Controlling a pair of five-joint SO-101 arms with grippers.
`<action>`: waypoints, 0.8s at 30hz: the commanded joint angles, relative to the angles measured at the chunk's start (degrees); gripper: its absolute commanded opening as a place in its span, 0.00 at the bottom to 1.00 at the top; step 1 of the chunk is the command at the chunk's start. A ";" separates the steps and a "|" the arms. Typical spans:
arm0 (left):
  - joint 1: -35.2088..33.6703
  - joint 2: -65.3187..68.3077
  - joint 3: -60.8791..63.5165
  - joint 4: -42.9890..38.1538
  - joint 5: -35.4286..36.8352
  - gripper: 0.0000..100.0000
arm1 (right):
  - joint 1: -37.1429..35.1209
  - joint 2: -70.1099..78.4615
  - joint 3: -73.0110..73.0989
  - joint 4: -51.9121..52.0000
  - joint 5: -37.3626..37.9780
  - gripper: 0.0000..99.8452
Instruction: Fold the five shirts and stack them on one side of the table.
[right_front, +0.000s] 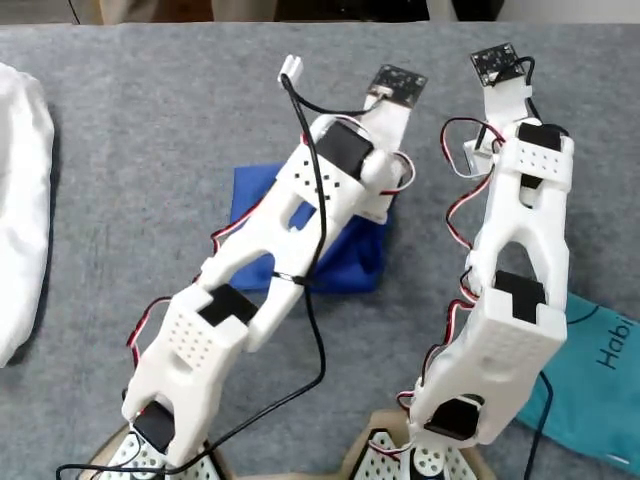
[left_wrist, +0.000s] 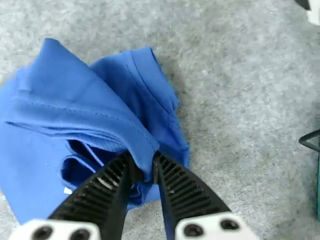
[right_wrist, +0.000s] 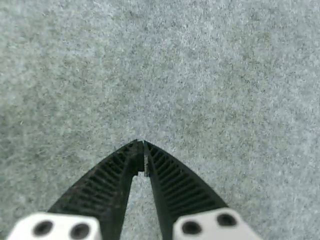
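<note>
Left claw (left_wrist: 143, 167) is clenched on a bunched edge of the blue shirt (left_wrist: 75, 100) lying mid tabletop (left_wrist: 240, 100), probably to pull a fold across. Right claw (right_wrist: 144, 150) hangs pinched shut, empty, to its right.

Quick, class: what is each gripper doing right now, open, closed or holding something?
Left gripper: closed on the blue shirt.
Right gripper: closed, holding nothing.

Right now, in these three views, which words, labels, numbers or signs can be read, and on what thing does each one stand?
On the teal shirt: dark lettering, cut off by the picture's edge; no whole word is readable.
On the blue shirt: a small white tag, too small to read.
On the grey table cover: no text.
</note>
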 joint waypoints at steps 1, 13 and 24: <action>0.70 0.75 -3.25 -1.05 0.35 0.02 | 0.84 -0.13 -4.18 -0.97 -0.35 0.01; 0.79 3.82 -3.43 -1.05 0.26 0.05 | 0.84 -0.13 -4.18 -0.97 -0.35 0.01; -3.96 3.91 -17.41 4.57 7.21 0.20 | 0.75 -0.13 -4.09 -0.97 -0.35 0.01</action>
